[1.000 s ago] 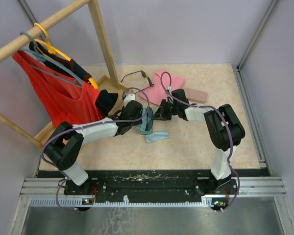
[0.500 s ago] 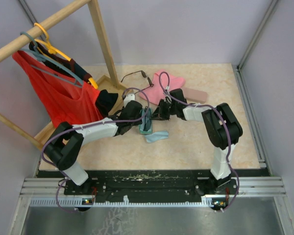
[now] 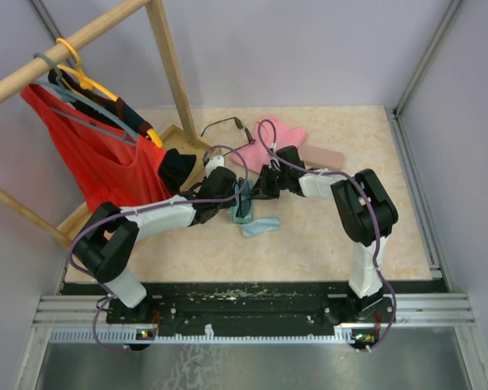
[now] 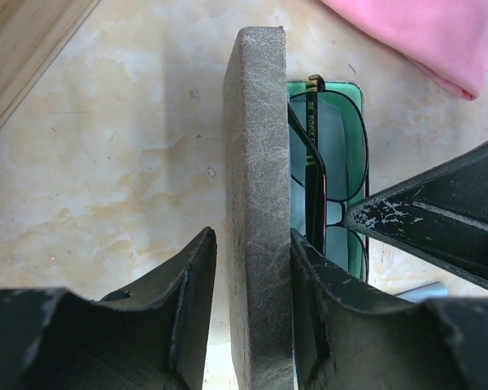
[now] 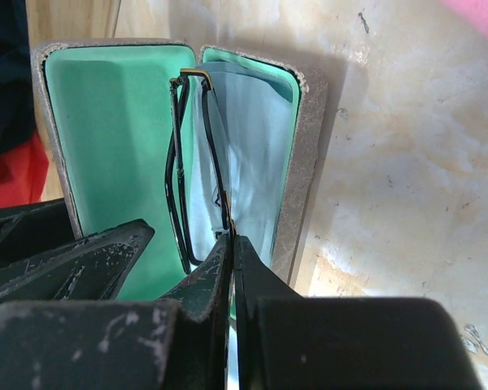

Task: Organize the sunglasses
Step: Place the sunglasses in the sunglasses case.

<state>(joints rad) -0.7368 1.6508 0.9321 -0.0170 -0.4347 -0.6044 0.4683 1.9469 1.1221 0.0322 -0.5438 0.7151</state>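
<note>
A grey case (image 3: 242, 209) lies open mid-table, green-lined (image 5: 106, 138). My left gripper (image 3: 237, 195) (image 4: 252, 236) is part open around the case's upright lid (image 4: 256, 162). One pair of sunglasses (image 5: 197, 171) (image 4: 313, 162) stands on edge inside the case, against a light-blue cloth (image 5: 252, 138). My right gripper (image 3: 257, 189) (image 5: 232, 237) is shut on the thin wire frame of this pair. The other pair of sunglasses (image 3: 225, 124) lies unfolded at the back, by the wooden frame.
A wooden rack (image 3: 167, 65) stands at the left with a red garment (image 3: 89, 154) on hangers. A pink cloth (image 3: 270, 140) and a pink case (image 3: 325, 156) lie behind the right arm. Another light-blue cloth (image 3: 260, 227) lies just in front of the grey case.
The right arm has edged left toward the case, still pinching the sunglasses. The left arm and the case have not moved.
</note>
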